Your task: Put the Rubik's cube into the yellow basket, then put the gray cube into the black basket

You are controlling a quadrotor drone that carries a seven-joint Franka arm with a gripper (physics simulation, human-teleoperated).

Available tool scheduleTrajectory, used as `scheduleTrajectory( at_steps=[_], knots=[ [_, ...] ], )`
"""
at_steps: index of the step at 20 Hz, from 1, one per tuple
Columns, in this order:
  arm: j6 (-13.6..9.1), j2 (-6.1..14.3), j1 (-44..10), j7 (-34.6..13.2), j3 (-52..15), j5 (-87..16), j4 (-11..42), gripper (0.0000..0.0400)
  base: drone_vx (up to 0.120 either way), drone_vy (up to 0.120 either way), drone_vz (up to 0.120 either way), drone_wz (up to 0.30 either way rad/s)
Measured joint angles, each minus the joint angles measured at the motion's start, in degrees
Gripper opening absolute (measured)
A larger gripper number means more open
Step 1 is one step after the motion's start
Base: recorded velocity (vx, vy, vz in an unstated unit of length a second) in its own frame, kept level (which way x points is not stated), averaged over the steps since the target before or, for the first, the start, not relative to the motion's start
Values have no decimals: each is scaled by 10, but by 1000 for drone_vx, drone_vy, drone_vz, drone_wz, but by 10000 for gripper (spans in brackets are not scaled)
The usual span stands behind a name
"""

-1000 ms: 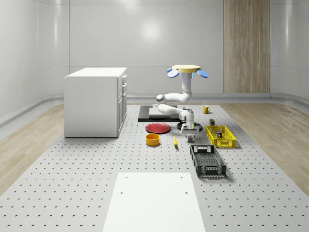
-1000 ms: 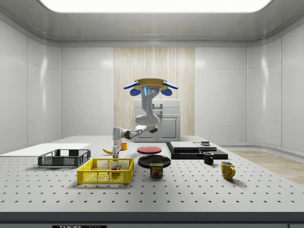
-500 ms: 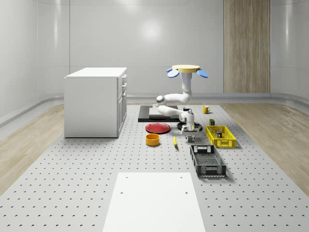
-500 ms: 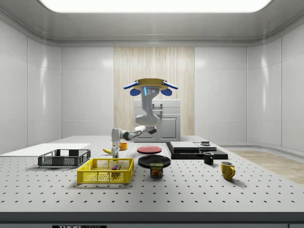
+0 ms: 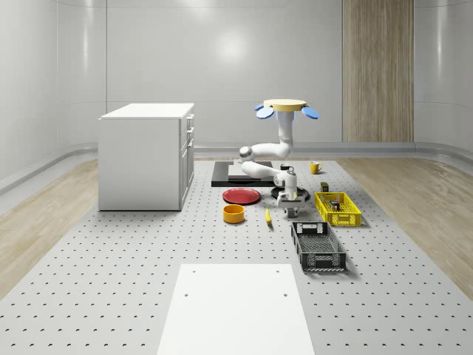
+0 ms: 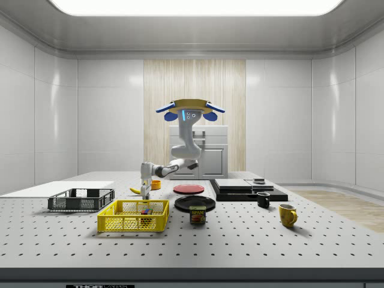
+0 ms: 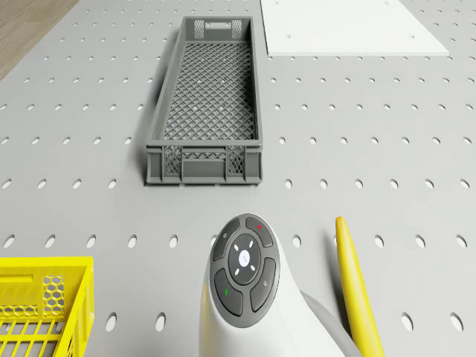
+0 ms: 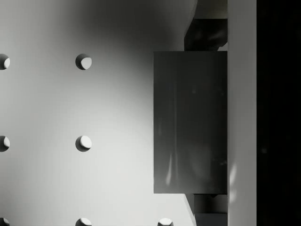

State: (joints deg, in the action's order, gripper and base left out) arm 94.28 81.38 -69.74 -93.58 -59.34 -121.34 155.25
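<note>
Hovering drone [image 5: 286, 106], arm bent, hand [image 5: 289, 212] low

- Rubik's cube [image 6: 144, 210]: small, multicoloured, lying inside the yellow basket [image 5: 338, 209].
- Gray cube [image 8: 190, 122]: plain, flat-faced, on the perforated table.
- Black basket [image 7: 206, 106]: long mesh crate, upright.

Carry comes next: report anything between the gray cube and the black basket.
Nothing visible does. The drone hovers over the table; the gripper is at the gray cube, and bare table runs to the black basket. The banana lies aside.
</note>
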Motion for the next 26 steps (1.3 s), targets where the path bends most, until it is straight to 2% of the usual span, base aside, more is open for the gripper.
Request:
scheduleTrajectory(
  at_steps=[3, 7, 14, 18, 26],
  knots=[
    [-1, -1, 1, 1, 0, 0, 0, 286, 0, 0, 0, 0],
    [-2, -2, 2, 2, 0, -1, 0, 263, 0, 0, 0, 0],
    [-4, -4, 3, 3, 0, -1, 0, 253, 0, 0, 0, 0],
    [-13, -3, 7, 2, -14, 12, 9, 251, 0, 0, 0, 0],
    [-32, -1, 14, 0, -52, 47, 27, 250, 0, 0, 120, 0]
  ],
)
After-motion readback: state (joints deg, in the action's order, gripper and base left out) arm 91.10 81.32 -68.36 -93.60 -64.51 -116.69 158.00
